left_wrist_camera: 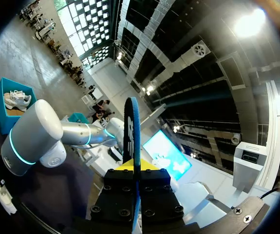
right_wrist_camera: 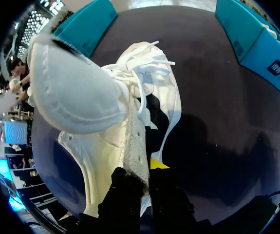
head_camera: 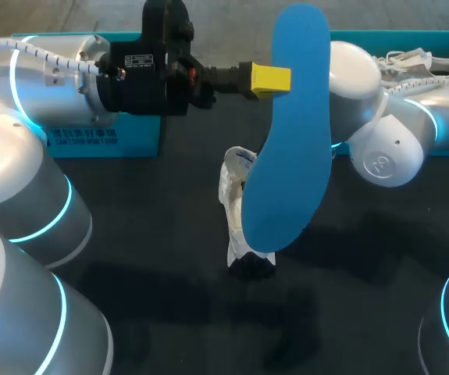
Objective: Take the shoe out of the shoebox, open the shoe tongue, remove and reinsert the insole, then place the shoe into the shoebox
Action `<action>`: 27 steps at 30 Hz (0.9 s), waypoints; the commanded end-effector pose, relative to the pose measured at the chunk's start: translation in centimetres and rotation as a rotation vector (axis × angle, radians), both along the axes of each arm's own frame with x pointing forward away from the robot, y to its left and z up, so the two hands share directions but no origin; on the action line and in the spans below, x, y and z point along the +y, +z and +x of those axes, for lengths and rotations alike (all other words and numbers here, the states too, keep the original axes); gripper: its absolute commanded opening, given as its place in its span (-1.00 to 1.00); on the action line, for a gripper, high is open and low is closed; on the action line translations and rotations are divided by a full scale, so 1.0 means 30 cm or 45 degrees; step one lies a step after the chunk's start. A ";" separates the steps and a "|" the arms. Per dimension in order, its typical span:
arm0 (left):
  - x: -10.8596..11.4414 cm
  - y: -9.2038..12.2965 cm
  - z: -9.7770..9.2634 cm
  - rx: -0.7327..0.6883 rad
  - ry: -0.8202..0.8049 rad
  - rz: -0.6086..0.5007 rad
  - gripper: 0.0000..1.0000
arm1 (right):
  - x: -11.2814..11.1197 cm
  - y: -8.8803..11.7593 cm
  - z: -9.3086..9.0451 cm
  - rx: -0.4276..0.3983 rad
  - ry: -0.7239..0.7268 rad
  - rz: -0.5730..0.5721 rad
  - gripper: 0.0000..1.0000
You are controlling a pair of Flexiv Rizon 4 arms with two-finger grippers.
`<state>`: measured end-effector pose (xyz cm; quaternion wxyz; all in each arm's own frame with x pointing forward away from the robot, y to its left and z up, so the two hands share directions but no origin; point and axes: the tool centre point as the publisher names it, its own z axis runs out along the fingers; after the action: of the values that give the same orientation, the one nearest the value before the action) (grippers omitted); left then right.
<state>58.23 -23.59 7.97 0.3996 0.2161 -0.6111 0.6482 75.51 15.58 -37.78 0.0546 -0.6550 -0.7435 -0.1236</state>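
Evidently the insole is out and reinsertion is coming next. The left gripper (head_camera: 275, 78) is pinching the blue insole (head_camera: 290, 141) by its edge, holding it raised over the table's centre. At 6 o'clock beneath it, the right gripper (right_wrist_camera: 140, 175) is clamping the white shoe (head_camera: 236, 187) by its collar. The insole is needing tilting and lining up with the shoe's opening.

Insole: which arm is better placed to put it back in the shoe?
Left. The left pincer is shut on the blue insole, held over the white shoe, while the right pincer is busy gripping that shoe's edge.
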 end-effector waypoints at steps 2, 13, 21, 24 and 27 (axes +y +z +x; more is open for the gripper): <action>-0.006 -0.003 -0.002 0.001 0.002 0.000 -1.00 | -0.010 -0.019 -0.004 -0.010 -0.002 0.062 1.00; -0.006 -0.003 -0.002 0.001 0.002 0.000 -1.00 | -0.034 0.142 -0.056 -0.166 -0.036 0.211 1.00; -0.006 -0.003 -0.002 0.001 0.002 0.000 -1.00 | -0.038 0.156 -0.058 -0.185 -0.030 0.236 1.00; -0.006 -0.003 -0.002 0.001 0.002 0.000 -1.00 | -0.038 0.156 -0.058 -0.185 -0.030 0.236 1.00; -0.006 -0.003 -0.002 0.001 0.002 0.000 -1.00 | -0.038 0.156 -0.058 -0.185 -0.030 0.236 1.00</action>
<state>58.23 -23.59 7.97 0.3996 0.2161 -0.6111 0.6482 73.89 14.43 -33.10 0.0601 -0.6453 -0.7232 -0.2388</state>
